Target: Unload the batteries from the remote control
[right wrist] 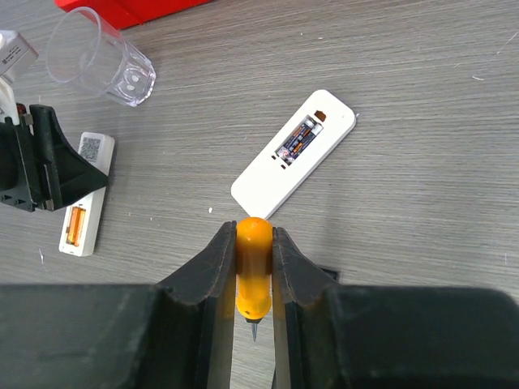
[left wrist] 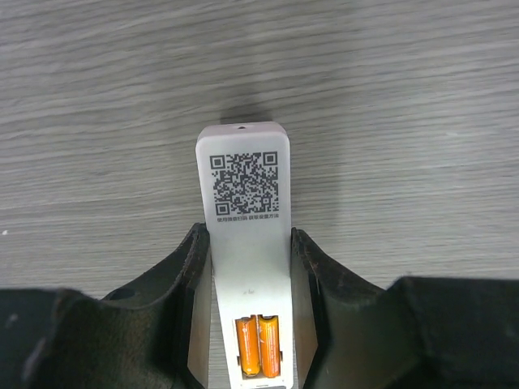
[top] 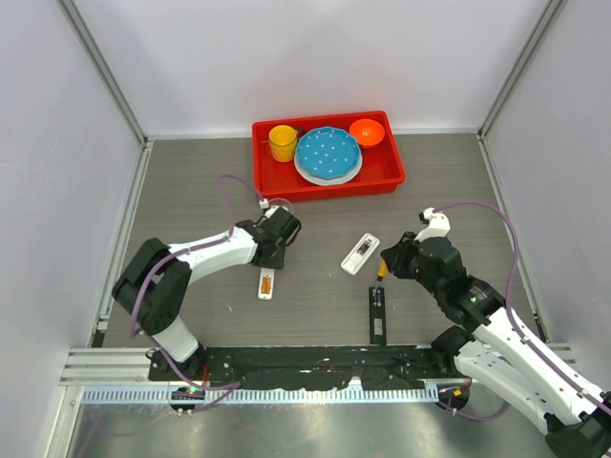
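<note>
Two orange batteries (left wrist: 259,344) lie in open bay of small remote (left wrist: 243,186), left-centre on counter (top: 191,191) | left tool (left wrist: 248,235) clamps its sides, seemingly steadying it | right tool (right wrist: 254,235) clenched on screwdriver (right wrist: 253,271), likely for prying them out

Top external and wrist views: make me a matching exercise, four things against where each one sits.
Things:
1 QR-code remote
2 orange-handled screwdriver
3 larger white remote
4 yellow cup

Places:
a in the red tray
b lying free mid-table, dark batteries showing
c in the left gripper, orange batteries showing
d clamped in the right gripper

Pairs: 1-c; 2-d; 3-b; 4-a.
</note>
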### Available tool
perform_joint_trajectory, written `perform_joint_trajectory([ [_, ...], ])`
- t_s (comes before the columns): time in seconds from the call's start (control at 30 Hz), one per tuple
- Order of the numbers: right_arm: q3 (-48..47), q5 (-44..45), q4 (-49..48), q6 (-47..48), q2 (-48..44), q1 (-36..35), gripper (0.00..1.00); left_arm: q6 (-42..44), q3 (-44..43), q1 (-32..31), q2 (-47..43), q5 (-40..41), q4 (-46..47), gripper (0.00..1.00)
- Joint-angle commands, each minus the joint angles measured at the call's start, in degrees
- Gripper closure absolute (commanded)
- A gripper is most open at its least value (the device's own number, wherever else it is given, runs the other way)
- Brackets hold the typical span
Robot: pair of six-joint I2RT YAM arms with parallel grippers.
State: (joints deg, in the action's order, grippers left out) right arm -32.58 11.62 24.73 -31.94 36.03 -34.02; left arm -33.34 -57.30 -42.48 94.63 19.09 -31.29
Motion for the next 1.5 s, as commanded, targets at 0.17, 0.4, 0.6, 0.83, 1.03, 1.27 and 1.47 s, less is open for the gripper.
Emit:
perform_joint_trajectory([
  [0.17, 1.2, -1.68, -5.48, -0.57, 0.97, 0.09, 0.99, 1.26, 6.85, 7.06, -4.98, -1.43, 2.02, 0.35],
  [0.4, 1.38, -4.06, -8.03, -1.54, 2.55, 0.09, 0.99, 1.35, 6.15, 6.97, -11.74, -0.82, -0.25, 0.06],
  [0.6, 1.9, -5.21, -9.35, -2.51, 2.9, 0.18, 0.99, 0.65, 4.74, 5.05, -20.96, 1.3, -2.04, 0.06],
  [0.83, 2.43, -2.83, -9.61, -3.39, 2.03, 0.45, 0.99, 4.16, 0.53, -1.9, -22.31, -0.72, 3.51, 0.05],
  [1.03, 2.25, -1.69, -8.3, -3.21, 2.12, 0.88, 0.99, 10.92, -7.55, -7.09, -9.84, -6.16, 10.27, 0.05],
  [1.27, 3.22, 0.6, -5.75, -3.12, -0.43, 4.48, 0.99, 14.44, -17.57, -12.97, 6.86, -9.69, 16.35, 0.05],
  [1.47, 4.36, -1.93, -5.4, -2.6, -1.14, 9.92, 0.99, 15.68, -24.88, -16.58, 17.86, -9.25, 17.49, 0.07],
])
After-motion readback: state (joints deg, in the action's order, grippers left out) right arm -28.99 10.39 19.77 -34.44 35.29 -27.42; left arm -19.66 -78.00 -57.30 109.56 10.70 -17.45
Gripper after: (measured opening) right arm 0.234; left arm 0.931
